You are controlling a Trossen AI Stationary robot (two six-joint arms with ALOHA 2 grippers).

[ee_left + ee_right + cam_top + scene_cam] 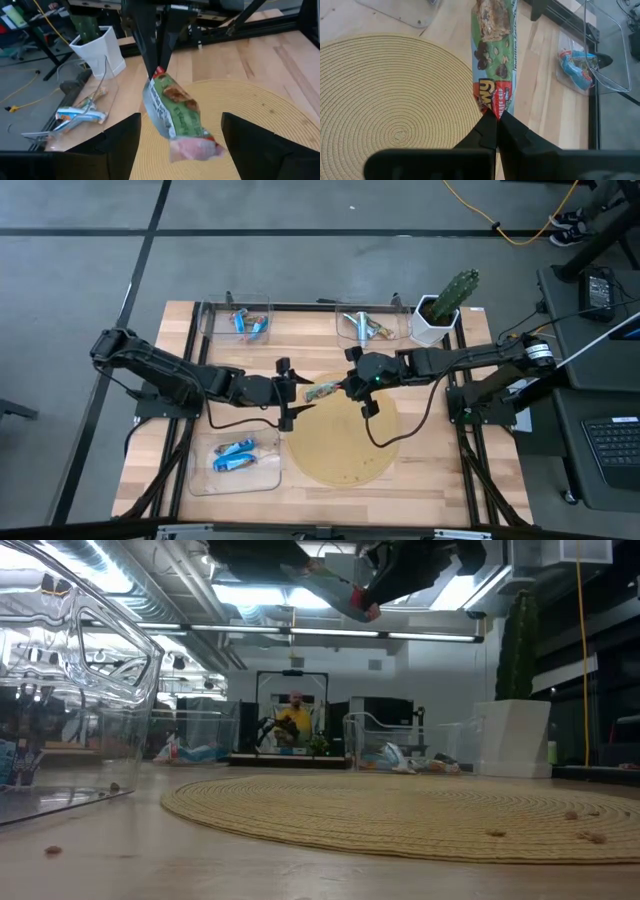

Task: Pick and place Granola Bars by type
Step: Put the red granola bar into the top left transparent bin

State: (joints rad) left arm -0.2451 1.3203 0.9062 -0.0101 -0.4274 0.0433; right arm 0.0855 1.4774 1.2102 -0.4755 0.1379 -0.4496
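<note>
A green and red granola bar (323,392) is held in the air over the far left edge of the round woven mat (340,442). My right gripper (343,388) is shut on it. In the low view the bar (338,588) shows well above the mat. My left gripper (286,392) faces it from the table's left and is open. In the left wrist view its two fingers stand on either side of the bar's free end (195,147) without touching it. Blue bars lie in the near left tray (235,457) and the far left tray (250,323). Silver bars lie in the far right tray (365,327). My right gripper pinches the bar's red end seam (493,106) between its two fingertips (487,127). The fingers slant down from the table's right. The bar is lifted clear and sticks out beyond the fingers toward the left gripper, its free end (195,147) unsupported.
A white pot with a cactus (440,310) stands at the far right corner. Black rails run along the table's left and right edges. Crumbs lie on the mat (590,837). A person in yellow (293,720) sits in the room beyond the table.
</note>
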